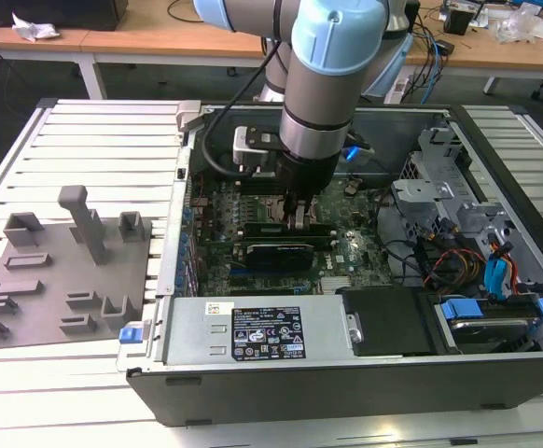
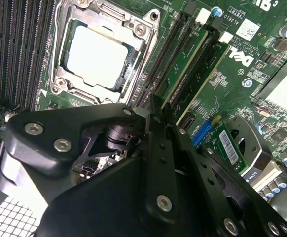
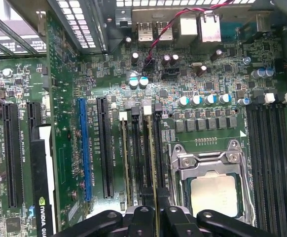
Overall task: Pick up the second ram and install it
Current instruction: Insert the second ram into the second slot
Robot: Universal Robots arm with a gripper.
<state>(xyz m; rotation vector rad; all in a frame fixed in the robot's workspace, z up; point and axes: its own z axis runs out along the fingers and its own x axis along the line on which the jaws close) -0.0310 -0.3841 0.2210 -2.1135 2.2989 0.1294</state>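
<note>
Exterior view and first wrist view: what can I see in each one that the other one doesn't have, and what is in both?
The exterior view brings the big robot arm, the grey fixture tray and the whole computer case. The first wrist view brings close-up parts: a blue slot, the metal processor socket and a row of little round capacitors. Both show the green motherboard and the gripper closed on the second ram, which stands in a slot.
</note>
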